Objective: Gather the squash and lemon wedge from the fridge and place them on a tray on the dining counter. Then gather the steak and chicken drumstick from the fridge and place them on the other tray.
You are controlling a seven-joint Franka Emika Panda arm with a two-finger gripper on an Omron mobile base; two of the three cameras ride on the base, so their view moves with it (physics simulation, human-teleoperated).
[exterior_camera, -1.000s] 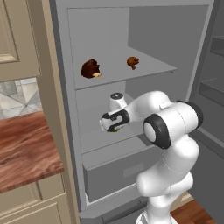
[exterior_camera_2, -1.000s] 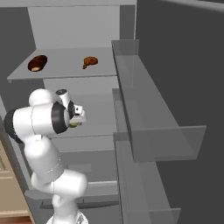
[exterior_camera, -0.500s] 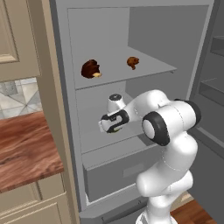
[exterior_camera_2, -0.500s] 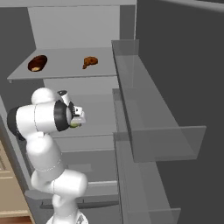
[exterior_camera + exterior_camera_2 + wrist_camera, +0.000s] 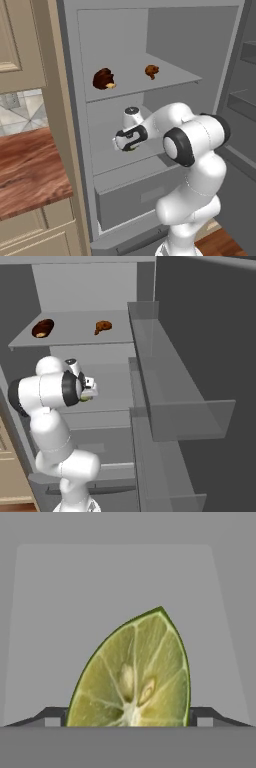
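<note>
The grey fridge [image 5: 70,115] stands open. My gripper [image 5: 129,717] reaches in over the middle shelf. The lemon wedge [image 5: 135,677], yellow-green with a pale cut face and seeds, stands upright between the dark fingertips [image 5: 52,714], and both touch its sides. From the right base view the gripper [image 5: 89,392] shows with a bit of the lemon wedge [image 5: 86,399] under the hand. On the upper shelf lie the dark steak [image 5: 103,79] [image 5: 43,328] at the left and the brown chicken drumstick [image 5: 151,71] [image 5: 103,326] at the right.
A closed grey drawer [image 5: 140,192] sits below the middle shelf. The open door's clear shelves [image 5: 190,416] jut out at the right, close to the arm. A wood-grain counter top [image 5: 30,170] and beige panelled cabinets [image 5: 15,45] stand left of the fridge.
The arm has barely moved. The jaws have narrowed slightly onto the lemon wedge.
</note>
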